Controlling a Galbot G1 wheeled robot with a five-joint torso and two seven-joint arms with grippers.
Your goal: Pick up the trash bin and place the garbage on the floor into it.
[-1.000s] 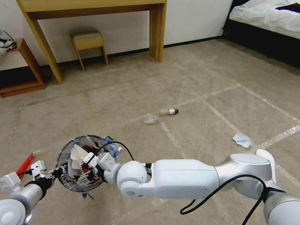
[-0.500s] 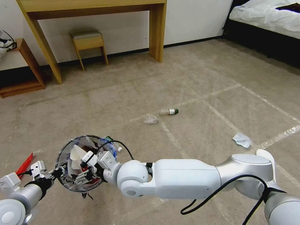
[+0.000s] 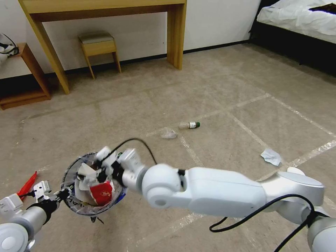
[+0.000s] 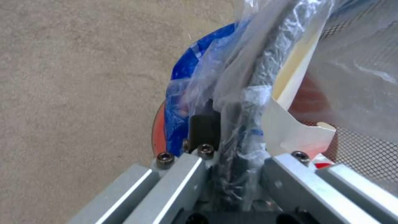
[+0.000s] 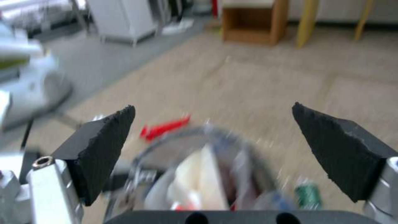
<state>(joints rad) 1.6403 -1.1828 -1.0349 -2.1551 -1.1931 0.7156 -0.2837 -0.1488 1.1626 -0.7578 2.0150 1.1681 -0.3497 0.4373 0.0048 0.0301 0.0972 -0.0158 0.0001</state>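
A light wooden desk (image 3: 105,7) stood against the white wall, and tucked beneath it sat a small wooden stool (image 3: 99,47) with a grey cushion. Off to the left was a low brown side table (image 3: 24,75). In the far right corner, a bed (image 3: 297,17) with rumpled white bedding sat on a dark base. Pale tape lines (image 3: 245,127) crossed the beige carpet (image 3: 140,101).

I see a beige carpet (image 3: 217,84) crossed by pale tape lines, a white wall (image 3: 210,21), a wooden desk (image 3: 105,7) with a stool (image 3: 98,45) beneath, and a bed (image 3: 301,21) far right.
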